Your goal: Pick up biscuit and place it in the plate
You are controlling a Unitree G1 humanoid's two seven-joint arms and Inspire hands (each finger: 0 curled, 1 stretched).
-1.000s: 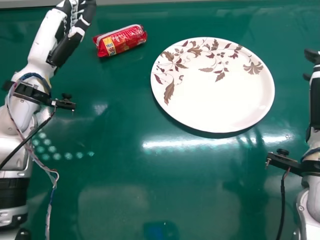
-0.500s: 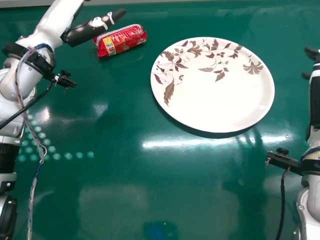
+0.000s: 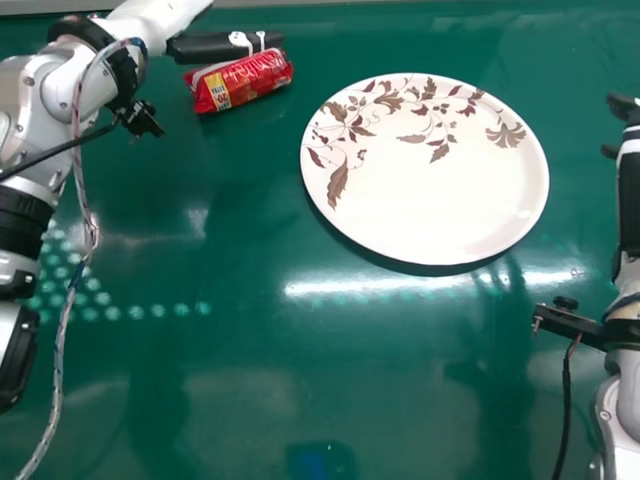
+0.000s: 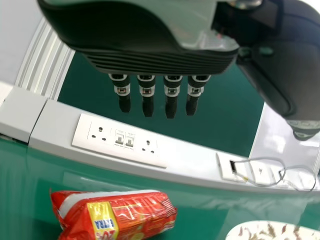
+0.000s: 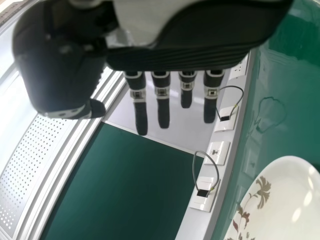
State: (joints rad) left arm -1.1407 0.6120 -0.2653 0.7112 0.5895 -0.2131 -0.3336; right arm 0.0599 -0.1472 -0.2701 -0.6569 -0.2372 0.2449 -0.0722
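Observation:
The red biscuit packet [image 3: 240, 81] lies at the table's far left; the left wrist view shows the packet [image 4: 116, 214] too. My left hand [image 3: 222, 46] is just beyond and beside it, its thumb close along the packet's far edge; whether they touch I cannot tell. In the left wrist view my left hand [image 4: 150, 55] has straight fingers and holds nothing. The white plate with brown leaves [image 3: 425, 190] rests right of the packet. My right hand [image 3: 627, 150] is at the right edge; the right wrist view shows the right hand [image 5: 175, 55] with straight fingers, empty.
The green table [image 3: 300, 400] spreads under everything. Beyond its far edge runs a pale ledge with a socket panel [image 4: 120, 140] and cable loops [image 5: 206, 167]. Loose cables [image 3: 70, 300] hang from my left forearm over the table's left side.
My left arm has swung, bringing the hand from the far left over toward the packet's far side, its thumb lower. The packet, plate and right arm have stayed put.

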